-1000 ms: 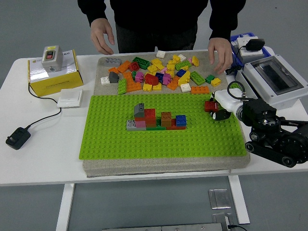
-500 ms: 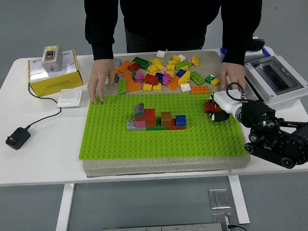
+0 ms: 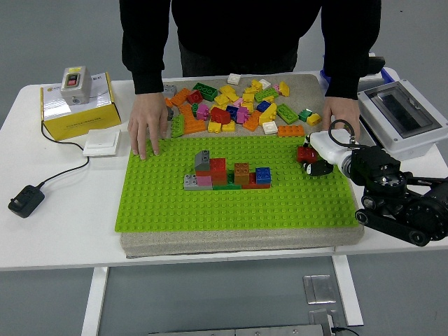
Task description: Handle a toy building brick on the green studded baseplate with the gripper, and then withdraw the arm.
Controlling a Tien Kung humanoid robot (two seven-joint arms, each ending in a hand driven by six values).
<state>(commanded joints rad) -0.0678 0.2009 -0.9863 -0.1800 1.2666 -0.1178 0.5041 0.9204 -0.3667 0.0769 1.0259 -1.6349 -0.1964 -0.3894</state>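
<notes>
Person (image 3: 245,35) cut off above chest by top edge; left hand fingers partly hidden behind robot's right hand

The green studded baseplate (image 3: 238,206) lies bare across its whole 6 o'clock half, so a hand could sweep in there freely. At its middle stands a low cluster of built bricks (image 3: 225,172). At 10 o'clock a person's hand (image 3: 148,127) presses flat on the plate's corner; the person's other hand (image 3: 340,115) rests at 2 o'clock. The robot's right hand (image 3: 316,159) (with a red brick (image 3: 305,154) against it) fills the 3 o'clock edge. Loose bricks (image 3: 234,105) crowd the 12 o'clock strip.
</notes>
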